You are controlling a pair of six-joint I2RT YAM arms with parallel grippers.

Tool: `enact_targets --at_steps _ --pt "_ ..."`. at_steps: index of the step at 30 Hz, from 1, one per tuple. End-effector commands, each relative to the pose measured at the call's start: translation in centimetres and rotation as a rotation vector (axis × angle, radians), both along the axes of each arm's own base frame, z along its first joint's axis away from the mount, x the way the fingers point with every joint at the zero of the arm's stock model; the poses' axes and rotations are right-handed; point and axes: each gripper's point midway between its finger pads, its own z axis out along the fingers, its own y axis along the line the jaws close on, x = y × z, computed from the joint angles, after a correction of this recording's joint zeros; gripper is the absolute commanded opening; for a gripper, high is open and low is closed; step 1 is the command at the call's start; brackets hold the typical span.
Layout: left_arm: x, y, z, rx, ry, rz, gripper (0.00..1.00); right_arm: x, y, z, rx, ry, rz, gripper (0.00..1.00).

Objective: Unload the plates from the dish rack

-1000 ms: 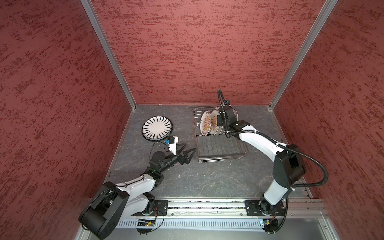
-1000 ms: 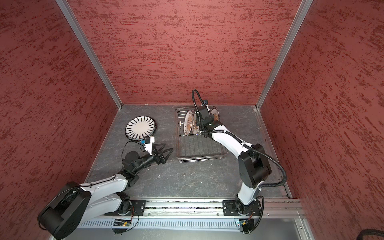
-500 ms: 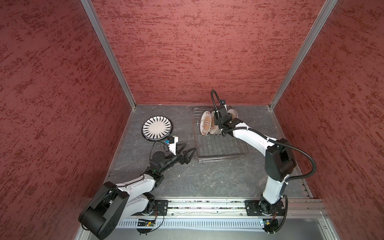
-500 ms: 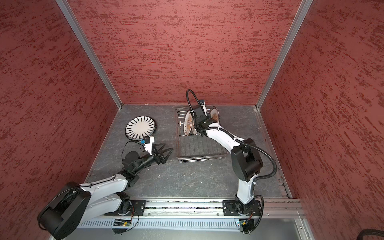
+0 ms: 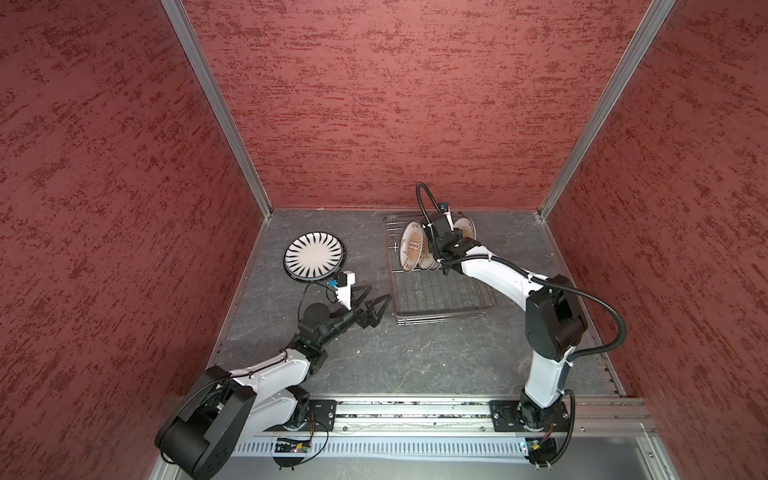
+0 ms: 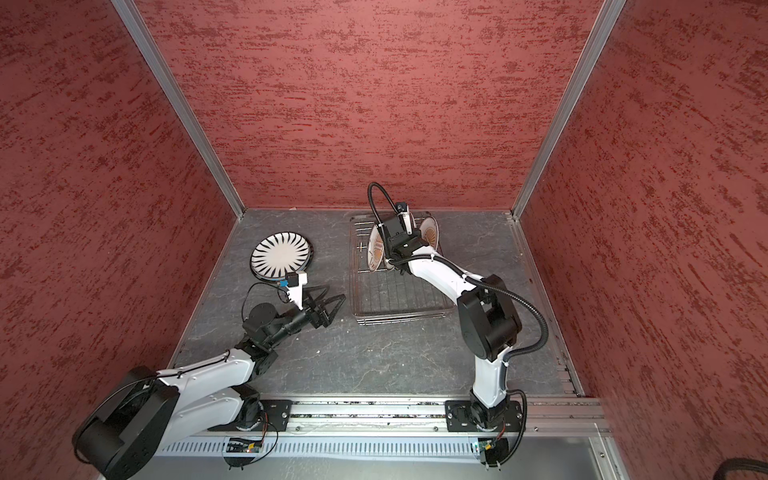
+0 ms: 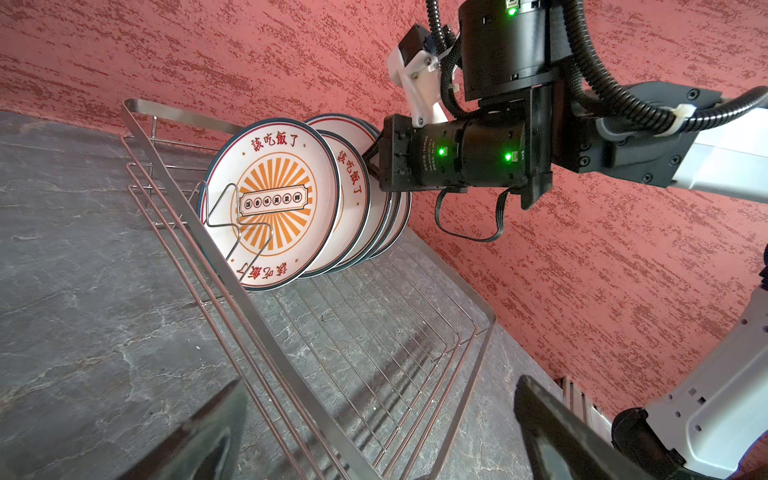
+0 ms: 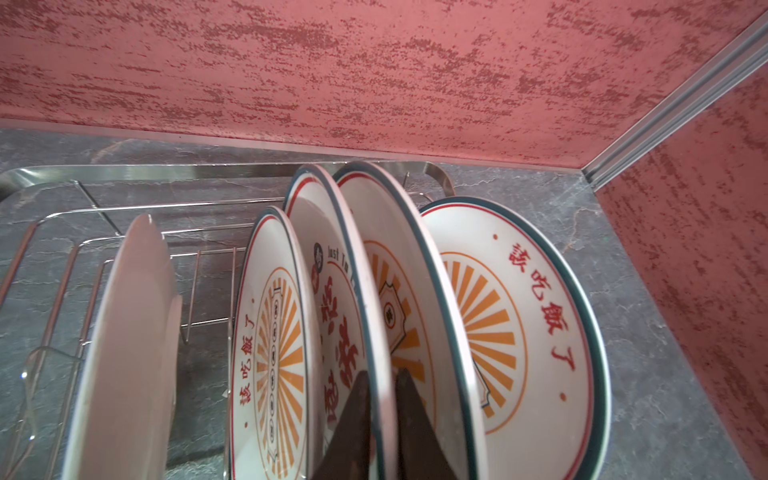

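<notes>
Only the right wrist view showed the grip. The right gripper (image 8: 382,374) had its jaws closed on the rim of the red-lettered plate (image 8: 336,332), one jaw against its face and the other behind it. Orange sunburst plates (image 8: 498,332) stood on either side of it in the dish rack (image 8: 166,168). In both top views the right arm (image 5: 498,278) hid that contact. Only those views showed the striped plate (image 5: 314,254), flat on the worktop (image 5: 415,353) and well apart from the dish rack on its left. The left gripper (image 5: 378,291) hung just beside the dish rack's near left corner, jaws wide apart, holding nothing. The left wrist view showed the plates (image 7: 274,203) upright at the dish rack's far end.
</notes>
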Motion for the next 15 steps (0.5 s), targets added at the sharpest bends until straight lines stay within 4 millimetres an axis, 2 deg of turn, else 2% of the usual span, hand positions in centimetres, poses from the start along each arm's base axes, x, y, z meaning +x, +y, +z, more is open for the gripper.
enact_targets --at_steps 1,9,15 --pt "-0.1 -0.1 0.3 -0.001 -0.019 0.002 0.99 0.5 -0.1 1.6 -0.056 -0.040 -0.034 0.11" --pt "0.2 0.2 0.2 0.006 -0.013 0.024 1.00 0.5 0.9 4.4 -0.122 -0.100 -0.036 0.03" --pt "0.3 0.3 0.2 0.009 -0.014 0.030 0.99 0.1 1.2 7.9 -0.150 -0.182 -0.044 0.00"
